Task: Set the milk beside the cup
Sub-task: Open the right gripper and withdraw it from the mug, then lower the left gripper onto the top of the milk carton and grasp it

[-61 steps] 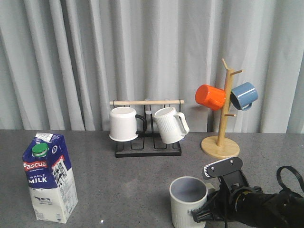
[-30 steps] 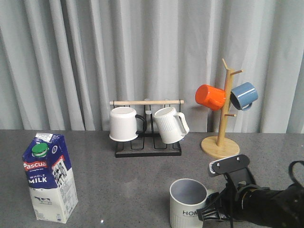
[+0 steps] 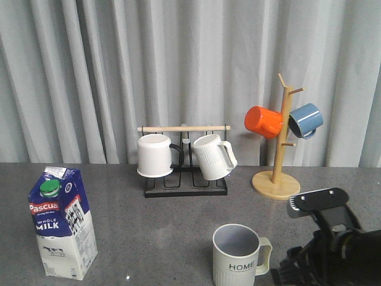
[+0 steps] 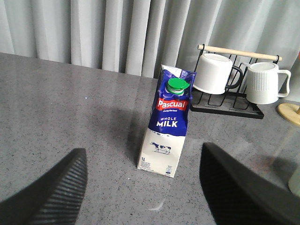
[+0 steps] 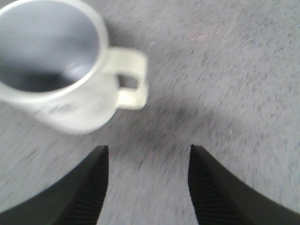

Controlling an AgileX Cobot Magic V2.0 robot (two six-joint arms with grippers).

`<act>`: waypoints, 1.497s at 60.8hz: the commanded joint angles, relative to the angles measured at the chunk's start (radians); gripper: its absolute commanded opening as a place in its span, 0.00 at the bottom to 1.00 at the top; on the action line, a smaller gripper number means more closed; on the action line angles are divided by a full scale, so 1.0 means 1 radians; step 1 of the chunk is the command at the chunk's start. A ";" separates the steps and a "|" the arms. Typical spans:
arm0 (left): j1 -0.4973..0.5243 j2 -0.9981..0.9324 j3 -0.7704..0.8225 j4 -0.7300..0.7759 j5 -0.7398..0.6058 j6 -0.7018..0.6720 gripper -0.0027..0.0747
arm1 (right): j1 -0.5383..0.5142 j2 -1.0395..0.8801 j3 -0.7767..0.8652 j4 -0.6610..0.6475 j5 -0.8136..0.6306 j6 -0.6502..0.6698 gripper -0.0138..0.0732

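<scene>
Landmark: pale grey-green ribbed cup (image 3: 236,255) with loop handle and black "HOME" lettering, upright on the grey speckled table (image 3: 149,238) near its front edge, handle toward the right arm.

Milk: tall blue-and-white gable-top carton (image 3: 61,221) with green round cap and red band, upright, well to the left of the cup near the table's front-left edge. Bare tabletop lies between carton and cup.

Black wire rack (image 3: 186,182) with wooden rail: behind the cup, holding a smooth white mug (image 3: 155,155) and a white ribbed mug (image 3: 212,156).

Wooden mug tree (image 3: 278,156): behind and right of the cup, carrying an orange mug (image 3: 263,121) and a blue mug (image 3: 306,120).

Right gripper (image 5: 146,180): just right of the cup's handle, apart from it, fingers spread, nothing between them.

Left gripper (image 4: 143,183): fingers wide apart, empty, carton standing free beyond them.
</scene>
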State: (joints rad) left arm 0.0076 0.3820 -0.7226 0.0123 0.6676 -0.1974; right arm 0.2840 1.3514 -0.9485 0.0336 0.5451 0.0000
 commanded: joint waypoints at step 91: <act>0.000 0.963 -1.027 -0.379 0.472 0.440 0.74 | -0.002 -0.975 0.482 0.175 0.245 -0.317 0.15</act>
State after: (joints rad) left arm 0.0076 1.2655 -1.6327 -0.3069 1.1065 0.2449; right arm 0.2840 0.3682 -0.4437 0.2000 0.8673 -0.3270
